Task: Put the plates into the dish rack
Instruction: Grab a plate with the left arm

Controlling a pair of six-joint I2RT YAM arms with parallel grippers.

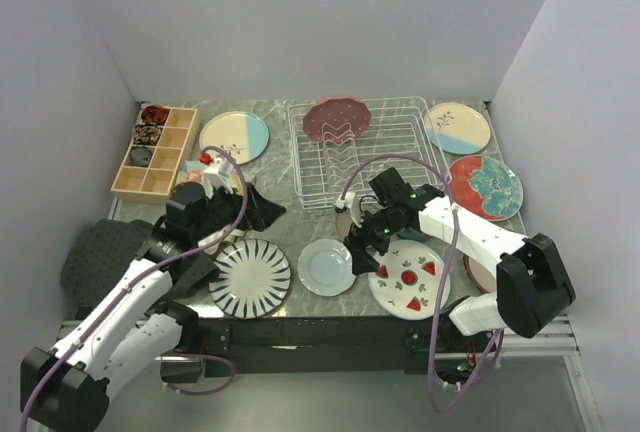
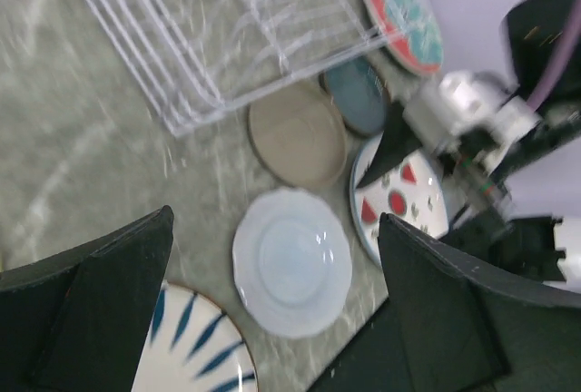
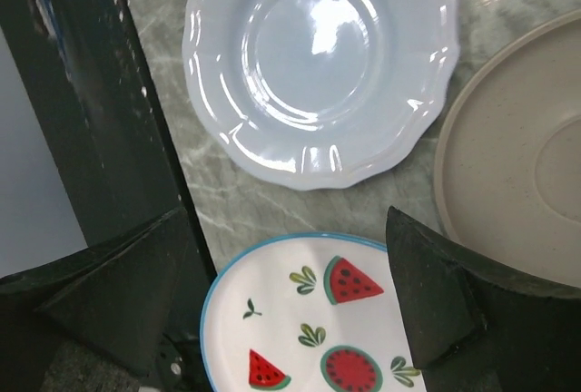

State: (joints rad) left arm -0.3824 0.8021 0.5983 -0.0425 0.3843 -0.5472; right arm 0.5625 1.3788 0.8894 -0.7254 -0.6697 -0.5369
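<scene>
Hovering over watermelon plate, right fingers spread wide, left fingers spread apart

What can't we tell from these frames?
Right wrist view: taupe plate cut off by the right edge; watermelon plate by the bottom edge.
Left wrist view: teal plate blurred, partly behind the right arm.
Top view: wooden box contents too small.

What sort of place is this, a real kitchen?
Likely a robot test booth: plain white walls box in a marble-look table, left arm and right arm stand at its edge, plates lie around a wire dish rack.
</scene>
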